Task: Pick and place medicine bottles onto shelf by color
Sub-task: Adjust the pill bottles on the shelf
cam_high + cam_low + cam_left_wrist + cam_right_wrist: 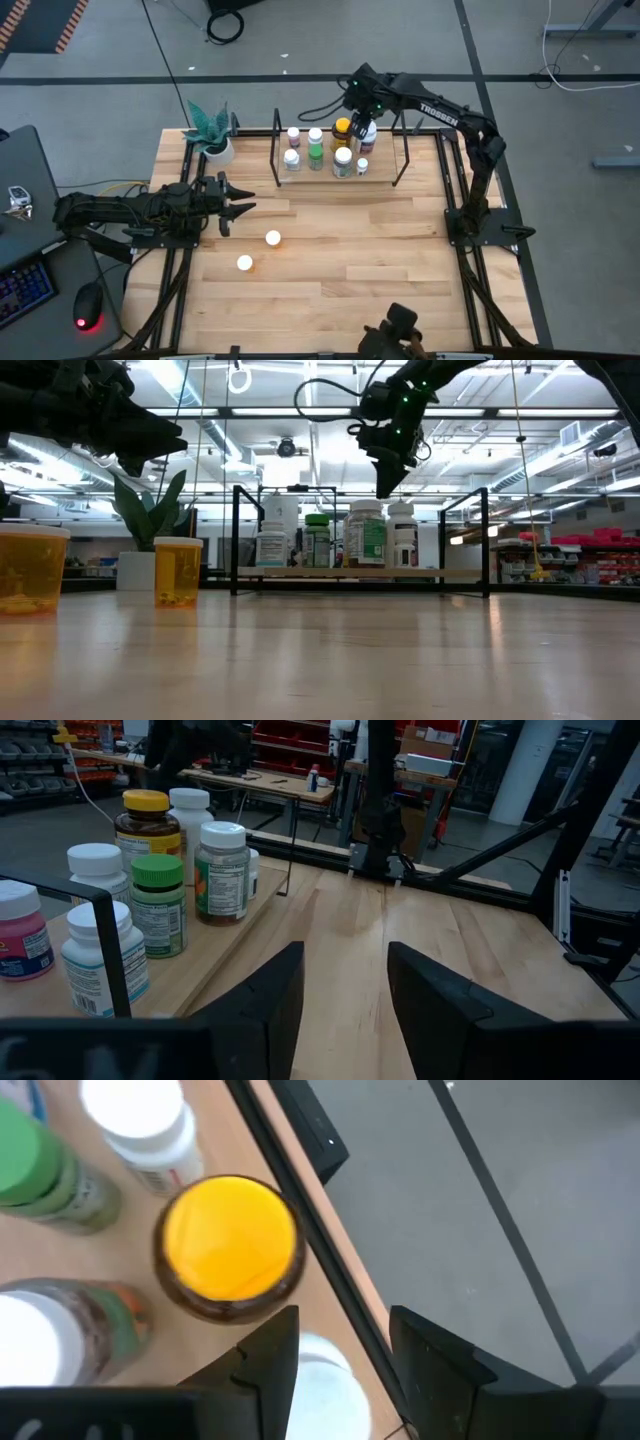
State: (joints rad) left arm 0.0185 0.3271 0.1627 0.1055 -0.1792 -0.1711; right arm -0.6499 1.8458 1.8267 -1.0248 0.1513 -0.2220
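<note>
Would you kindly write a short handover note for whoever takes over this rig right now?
Left tool: open, empty, raised over the table's left side.
Right tool: open, empty, above the shelf, over a white-capped bottle beside the yellow-capped bottle.
Done: about eight bottles stand on the shelf, including the green-capped bottle.
Left: two orange bottles and on the open table.

Eight bottles (316, 147) upright on shelf (385, 175), two orange bottles (179, 571) on table

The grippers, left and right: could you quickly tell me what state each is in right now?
Left gripper: open, empty, above the table left of the shelf.
Right gripper: open, holding nothing, above the shelf's bottles.
</note>
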